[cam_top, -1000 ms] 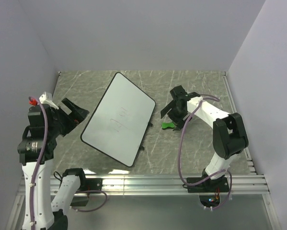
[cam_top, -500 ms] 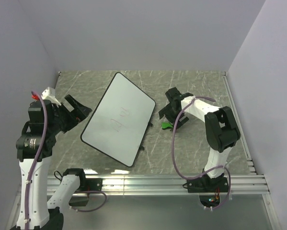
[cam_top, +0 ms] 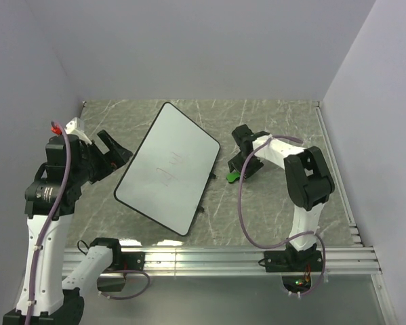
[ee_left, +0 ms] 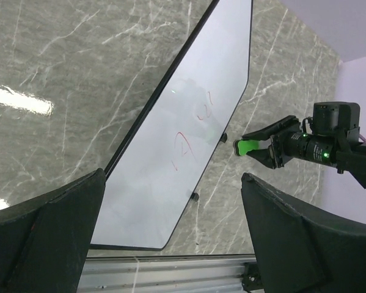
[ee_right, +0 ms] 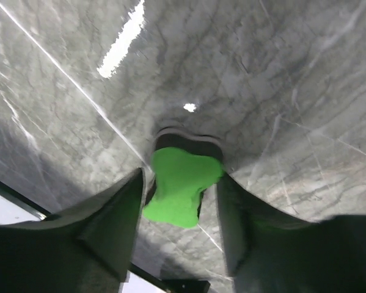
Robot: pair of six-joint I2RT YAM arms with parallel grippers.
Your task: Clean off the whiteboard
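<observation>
The right gripper (cam_top: 236, 173) straddles the one green eraser (ee_right: 179, 189), fingers hard against its sides; whether they pinch it I cannot tell. The left gripper (ee_left: 173, 177) hangs spread wide at the table's (cam_top: 277, 210) left. The single whiteboard (cam_top: 167, 168) lies diagonally between them, with bare marble along every edge.

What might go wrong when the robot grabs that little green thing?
1. The right gripper has a finger on each side of the green eraser, so a crooked squeeze may make it twist or pop out.
2. The whiteboard lies right beside it; a low swing across might bump its edge and slide it.
3. The marker marks are faint, so a wipe might miss some.
</observation>
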